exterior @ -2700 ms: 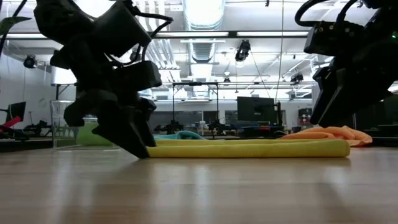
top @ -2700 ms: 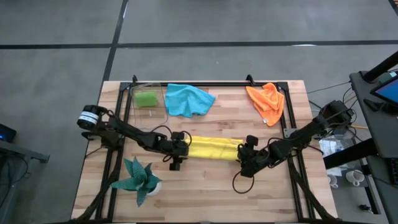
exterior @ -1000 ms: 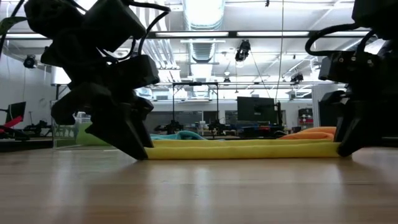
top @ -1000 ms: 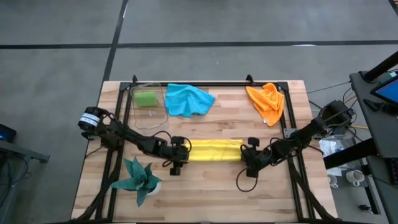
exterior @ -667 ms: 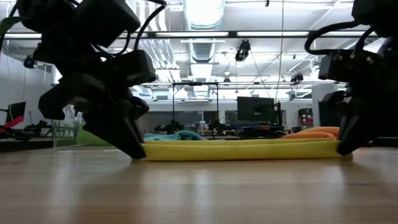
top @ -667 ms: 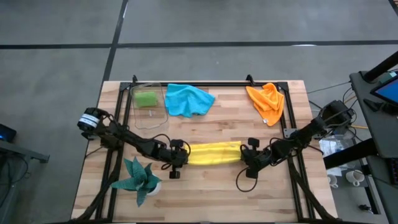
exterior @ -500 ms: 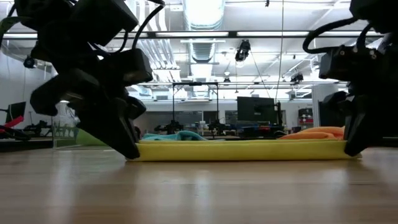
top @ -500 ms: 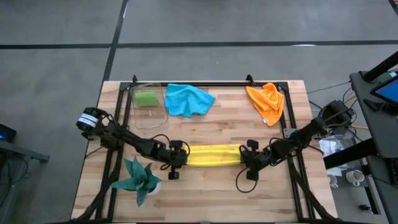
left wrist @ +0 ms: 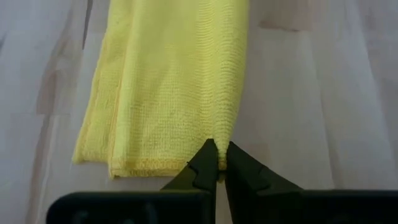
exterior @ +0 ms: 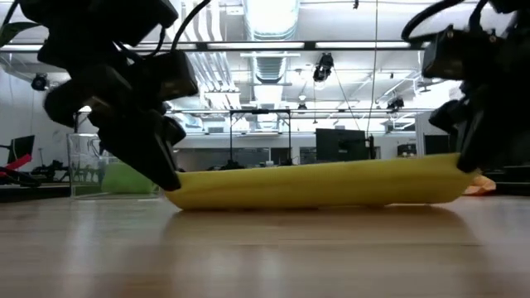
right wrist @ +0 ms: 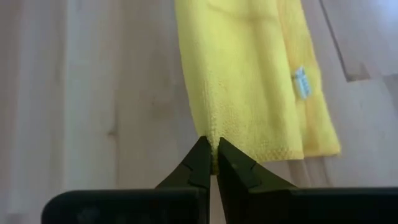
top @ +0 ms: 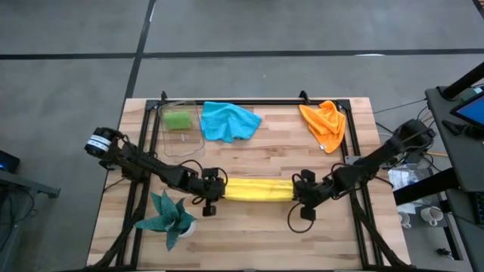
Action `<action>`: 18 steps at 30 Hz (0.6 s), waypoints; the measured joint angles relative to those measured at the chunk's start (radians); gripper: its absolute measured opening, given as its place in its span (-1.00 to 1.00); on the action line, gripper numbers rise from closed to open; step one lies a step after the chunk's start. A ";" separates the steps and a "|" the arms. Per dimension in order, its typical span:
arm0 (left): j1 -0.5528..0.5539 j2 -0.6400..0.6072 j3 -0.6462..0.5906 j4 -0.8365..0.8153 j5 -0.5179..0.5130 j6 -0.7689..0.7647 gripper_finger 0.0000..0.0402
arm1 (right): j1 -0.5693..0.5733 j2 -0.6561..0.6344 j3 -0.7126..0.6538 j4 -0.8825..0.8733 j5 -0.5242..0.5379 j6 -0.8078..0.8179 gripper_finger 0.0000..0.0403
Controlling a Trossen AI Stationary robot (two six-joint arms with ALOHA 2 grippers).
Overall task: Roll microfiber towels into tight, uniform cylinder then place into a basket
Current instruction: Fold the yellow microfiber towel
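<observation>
Along the tabletop's left edge, a dark teal plant with stiff, spiky leaves stands in a white pot near the front corner. Toward the far left corner sits the basket, a clear thin-walled rectangular box, with the lime green towel bunched inside it as a soft lump. Just beside the basket, by the far edge, the bright blue towel lies loosely crumpled.

Across the middle of the pale wooden planks, the yellow towel is folded into a long, narrow, layered strip running left to right. Its knit surface shows a fine looped weave in the wrist views, with a stitched hem at each short end and a small pale tag near the right end. The left tool, at the strip's left end, has its dark pointed fingers pressed together, pinching one folded edge of the cloth. The right tool, at the strip's right end, is likewise closed on the fabric's corner. In the low view the strip hangs between the two tools, its right end raised off the wood and the left end lower.

Near the far right corner, the orange towel lies in a rumpled heap. A black metal frame borders the far edge and both sides.
</observation>
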 joint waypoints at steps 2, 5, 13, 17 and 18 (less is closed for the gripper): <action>0.007 0.000 0.000 -0.003 -0.021 -0.029 -1.00 | -0.002 -0.029 0.000 -0.005 0.000 0.001 -0.96; 0.021 0.000 0.000 -0.002 -0.041 -0.093 -1.00 | -0.012 -0.071 -0.001 -0.025 0.003 0.039 -0.96; 0.034 0.000 0.001 0.013 -0.030 -0.249 -1.00 | -0.041 -0.068 0.000 -0.081 -0.037 0.156 -0.96; 0.030 -0.001 0.001 0.048 0.051 -0.295 -1.00 | -0.041 -0.030 0.000 -0.073 -0.105 0.186 -0.96; 0.030 -0.002 0.003 0.055 0.060 -0.295 -1.00 | -0.041 -0.023 0.000 -0.071 -0.120 0.188 -0.96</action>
